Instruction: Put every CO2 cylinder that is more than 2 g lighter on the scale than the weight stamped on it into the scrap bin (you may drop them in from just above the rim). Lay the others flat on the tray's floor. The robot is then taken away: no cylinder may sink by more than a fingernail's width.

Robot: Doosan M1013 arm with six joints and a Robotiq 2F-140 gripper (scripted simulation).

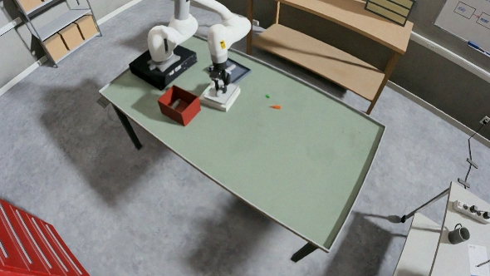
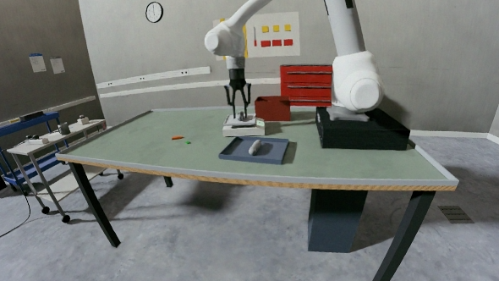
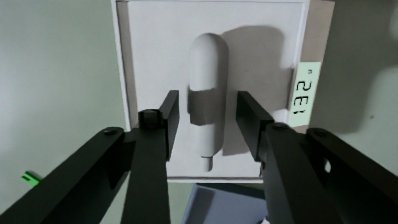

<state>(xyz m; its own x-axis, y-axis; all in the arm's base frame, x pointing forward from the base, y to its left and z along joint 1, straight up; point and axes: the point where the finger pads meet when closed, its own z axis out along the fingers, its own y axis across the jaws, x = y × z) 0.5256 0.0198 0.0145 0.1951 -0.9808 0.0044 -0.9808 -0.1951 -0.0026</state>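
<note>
A white CO2 cylinder point(image 3: 207, 85) point(image 2: 242, 115) lies flat on the plate of the white scale point(image 3: 150, 40) point(image 1: 224, 101) point(image 2: 243, 129). The scale's green display point(image 3: 301, 92) is lit and seems to read 13.2. My gripper point(image 3: 208, 105) point(image 1: 220, 88) point(image 2: 241, 112) is open. Its fingers straddle the cylinder with a small gap on each side. A second cylinder point(image 2: 254, 146) lies flat in the dark blue tray point(image 2: 230, 157) point(image 1: 242, 72). The red scrap bin point(image 1: 168, 109) point(image 2: 272, 109) stands beside the scale, with a grey shape inside that I cannot make out.
The arm's black base box point(image 1: 141, 71) point(image 2: 364, 131) stands at the table's end. A small orange piece point(image 1: 276, 107) point(image 2: 178, 137) and a green piece point(image 1: 267, 96) point(image 2: 187, 142) point(image 3: 30, 178) lie on the table. A wooden shelf point(image 1: 332, 50) stands behind the table.
</note>
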